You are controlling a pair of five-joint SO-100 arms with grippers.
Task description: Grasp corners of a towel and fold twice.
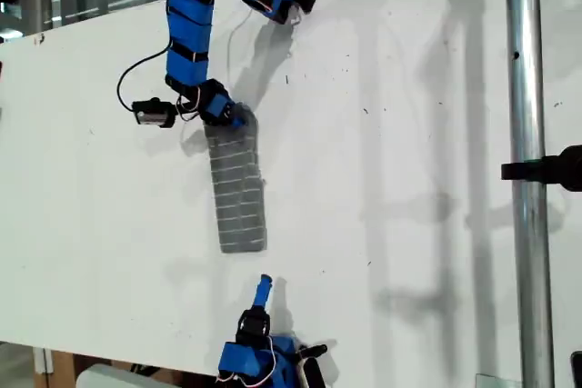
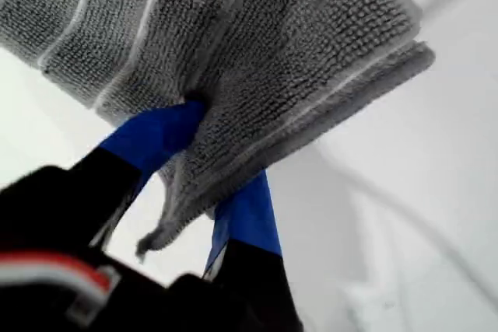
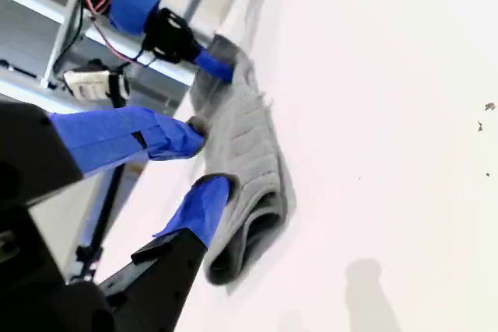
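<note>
- One towel on the white bench — grey with thin white stripes, folded into a narrow strip, slightly toward the exterior view's left.
- Long axis running from the upper arm toward the lower arm in the exterior view; thin stripes crossing the strip's short width.
- Far end caught in my first pincer — blue fingers pressed onto a bunched, layered edge of the cloth, which hangs over the fingertips in the first wrist view.
- Near end lying free on the bench, just short of my second pincer, apart from it in the exterior view.
- Second pincer nearly closed, nothing between its two blue fingers; folded end of the towel seen just beyond them.
- Two arms, two pincers, one cloth.
- One metal pole upright near the exterior view's right.
</note>
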